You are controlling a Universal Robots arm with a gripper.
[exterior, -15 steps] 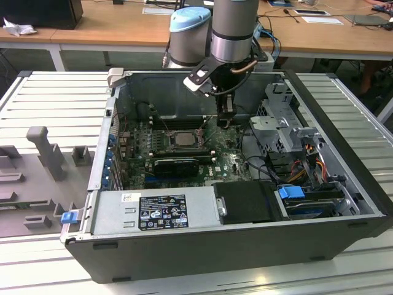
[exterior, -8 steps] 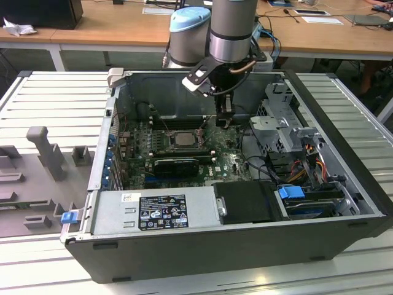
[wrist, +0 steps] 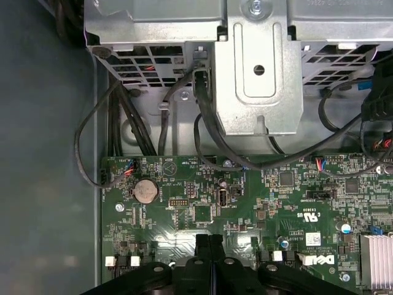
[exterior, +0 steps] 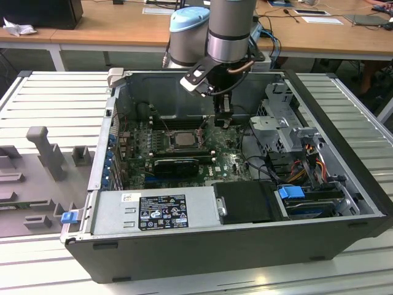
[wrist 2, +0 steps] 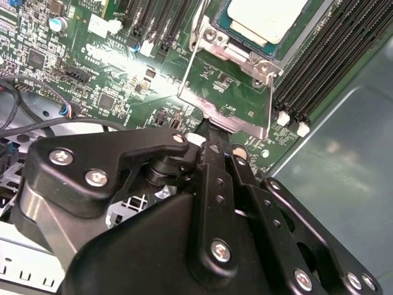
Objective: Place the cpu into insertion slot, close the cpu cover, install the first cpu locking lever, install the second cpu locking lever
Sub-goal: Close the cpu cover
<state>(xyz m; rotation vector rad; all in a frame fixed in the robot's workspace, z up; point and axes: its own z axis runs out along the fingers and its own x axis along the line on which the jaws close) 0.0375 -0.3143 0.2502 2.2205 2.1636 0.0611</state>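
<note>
While cpu [wrist 2: 267,18] sits in socket [wrist 2: 236,49], gripper [wrist 2: 209,130] pinches raised cpu cover [wrist 2: 245,127].

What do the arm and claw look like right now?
The arm is a silver-grey tube with a pale blue joint cap. The claw is matte black, built of flat linkage bars pinned with silver screws. A cable loops by the wrist.

A pale slatted table [exterior: 55,92] carries the open computer case [exterior: 245,246] and grey fixture blocks [exterior: 44,150].
</note>
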